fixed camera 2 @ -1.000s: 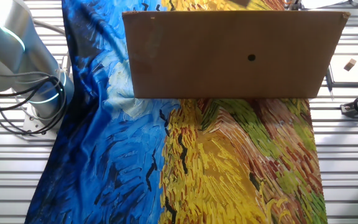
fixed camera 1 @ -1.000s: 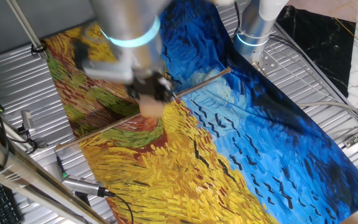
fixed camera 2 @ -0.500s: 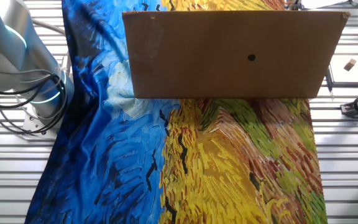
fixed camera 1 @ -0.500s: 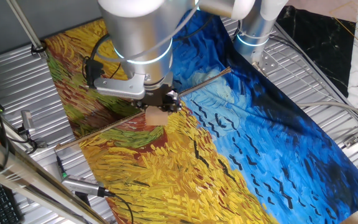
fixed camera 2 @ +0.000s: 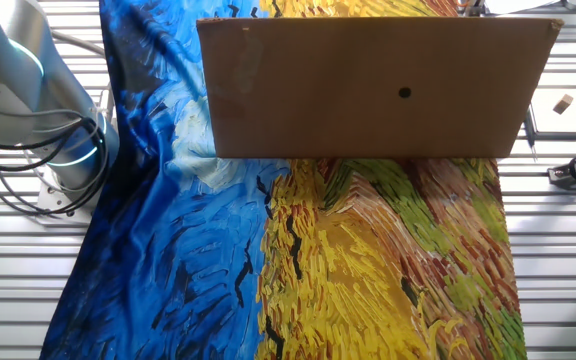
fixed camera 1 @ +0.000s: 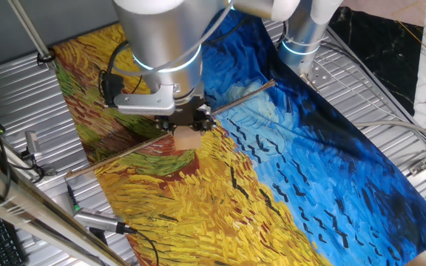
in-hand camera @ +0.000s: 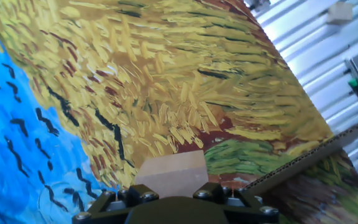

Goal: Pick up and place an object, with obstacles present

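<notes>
One cube: light tan wooden cube pinched between the fingers, held above the painted cloth; in the hand view the cube sits at 6 o'clock, against the hand.
Edge: long thin brown top edge of the upright cardboard panel, running from 8 o'clock to 2 o'clock, passing behind the cube.
Arm: silver, lit ring, directly over the cube.
Cloth: yellow field at 7 o'clock, blue sky at 4 o'clock, covers the ribbed metal tabletop.
Cardboard panel: upright, blocks the other fixed view; cube and fingers hidden there.
</notes>
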`<state>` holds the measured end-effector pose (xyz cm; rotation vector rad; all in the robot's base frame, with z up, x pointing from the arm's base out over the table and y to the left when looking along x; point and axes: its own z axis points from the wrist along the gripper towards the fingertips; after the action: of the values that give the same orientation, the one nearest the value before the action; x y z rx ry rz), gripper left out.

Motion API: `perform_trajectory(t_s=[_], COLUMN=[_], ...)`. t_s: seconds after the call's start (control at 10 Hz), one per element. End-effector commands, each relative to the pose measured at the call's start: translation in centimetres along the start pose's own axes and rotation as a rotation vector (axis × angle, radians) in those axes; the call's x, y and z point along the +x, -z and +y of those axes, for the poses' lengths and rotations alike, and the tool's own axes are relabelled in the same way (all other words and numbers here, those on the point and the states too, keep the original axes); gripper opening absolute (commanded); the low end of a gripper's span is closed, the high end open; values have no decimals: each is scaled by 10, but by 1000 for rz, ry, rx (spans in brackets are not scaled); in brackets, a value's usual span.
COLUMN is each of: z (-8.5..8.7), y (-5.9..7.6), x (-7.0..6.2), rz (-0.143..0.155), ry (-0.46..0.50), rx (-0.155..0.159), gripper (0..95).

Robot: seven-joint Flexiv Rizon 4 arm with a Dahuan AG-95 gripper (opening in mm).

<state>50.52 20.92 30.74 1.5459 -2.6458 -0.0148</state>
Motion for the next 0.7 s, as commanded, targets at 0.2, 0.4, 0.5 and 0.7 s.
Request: perform_trajectory(t_s=[0.2,0.4,0.5,0.7], z=[13,36,51,69], y=[-2,-15,-26,-40], x=[-11,-43,-65,-98], rz=[-9,-15,-26,-27], ry=[-45,-80,-99,-125], rx=[-4,7,18,32], gripper=[0,0,0,0])
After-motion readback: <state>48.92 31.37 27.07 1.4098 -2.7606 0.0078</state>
